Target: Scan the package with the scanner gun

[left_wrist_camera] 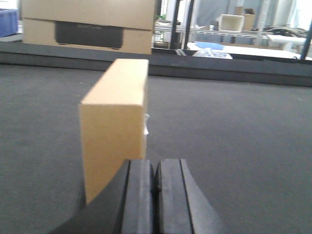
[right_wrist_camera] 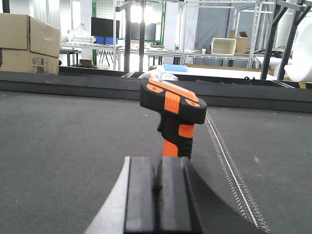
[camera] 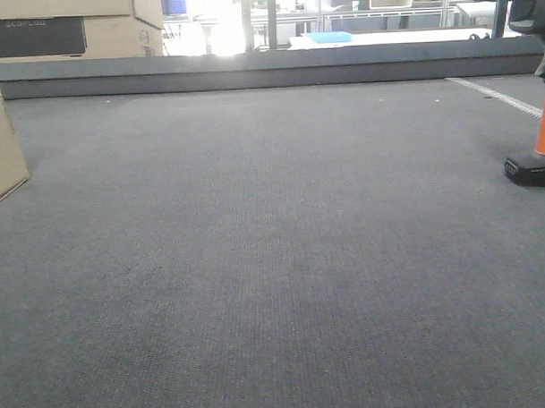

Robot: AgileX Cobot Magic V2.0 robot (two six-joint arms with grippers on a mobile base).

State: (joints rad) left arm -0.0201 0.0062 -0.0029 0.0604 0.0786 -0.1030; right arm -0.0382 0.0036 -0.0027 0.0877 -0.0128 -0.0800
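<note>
Here, upright scanner gun [right_wrist_camera: 173, 114], head leftward; package [left_wrist_camera: 114, 124] on edge.

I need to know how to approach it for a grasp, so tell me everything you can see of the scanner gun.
The scanner gun is pistol-shaped: a black head with orange panels on top, a bright orange and black handle below, and a flat black foot seen in the front view. It looks like hard plastic. It stands upright on its foot on the grey mat, at the right side, beside a zip-like seam. Nothing grips it; the right gripper sits just in front of it, jaws together.
</note>
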